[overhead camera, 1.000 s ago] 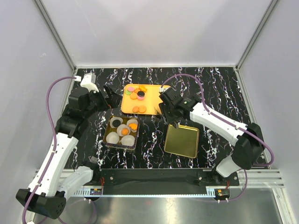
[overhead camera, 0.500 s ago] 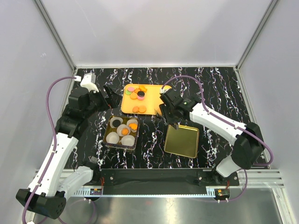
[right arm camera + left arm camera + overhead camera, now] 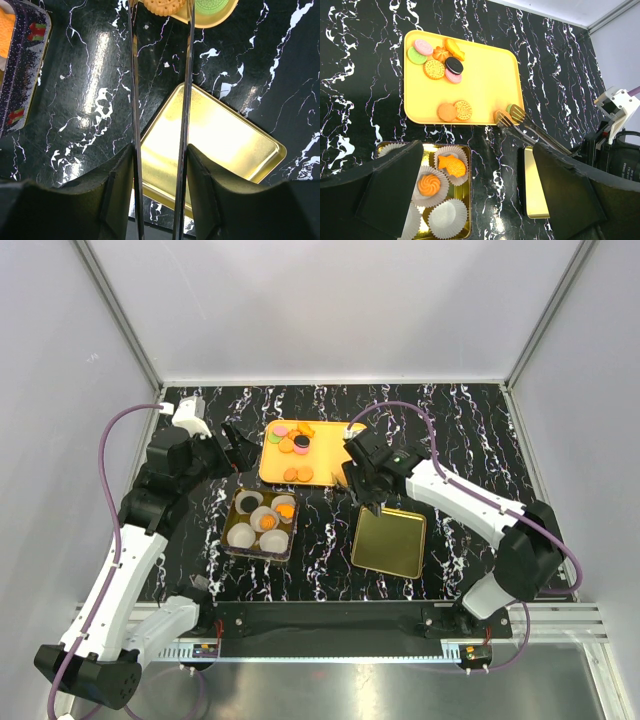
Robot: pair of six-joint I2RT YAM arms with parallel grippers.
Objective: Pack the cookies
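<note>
The jaws of the right arm (image 3: 455,492) are clamping metal tongs (image 3: 186,100), whose tips are seemingly straddling a tan cookie (image 3: 161,5) at the 4 o'clock corner of the orange tray (image 3: 485,75). The jaws of the left arm (image 3: 160,480) are hovering wide apart over the bench (image 3: 360,60), while most cookies (image 3: 442,62) are lying at the tray's 11 o'clock corner and others are sitting in the tin (image 3: 22,75) at its 7 o'clock.

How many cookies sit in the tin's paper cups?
3: black cookie far left, fish-shaped cookie far right, swirl cookie in the middle. Remaining cups look empty.
</note>
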